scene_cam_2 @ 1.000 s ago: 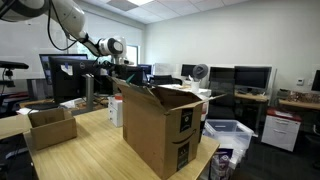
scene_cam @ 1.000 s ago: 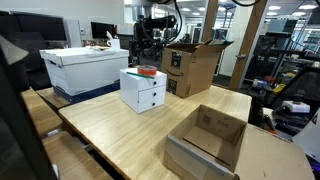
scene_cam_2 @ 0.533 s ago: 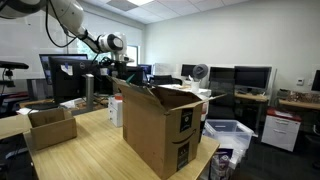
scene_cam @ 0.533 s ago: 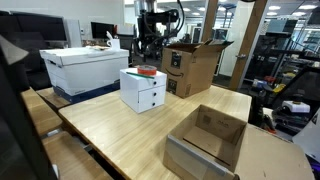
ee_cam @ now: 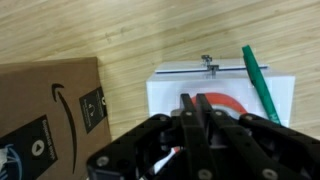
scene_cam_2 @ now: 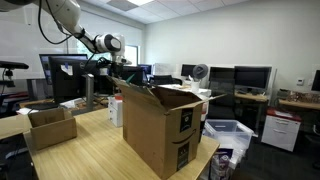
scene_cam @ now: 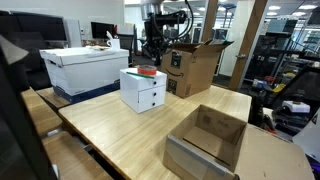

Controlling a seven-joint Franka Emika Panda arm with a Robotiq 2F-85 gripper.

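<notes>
The fingers [ee_cam: 188, 112] were nearly closed on nothing, above the white drawer unit [ee_cam: 165, 92] at the wrist view's centre right, which carried a green pen [ee_cam: 258, 82]. At lower left, the cardboard box [ee_cam: 45, 110] bore a smile-arrow logo (smaller print unreadable).

Wooden table [scene_cam: 130, 135], desk monitors [scene_cam_2: 252, 76], ceiling lights [scene_cam_2: 124, 5], white walls [scene_cam_2: 25, 42]
</notes>
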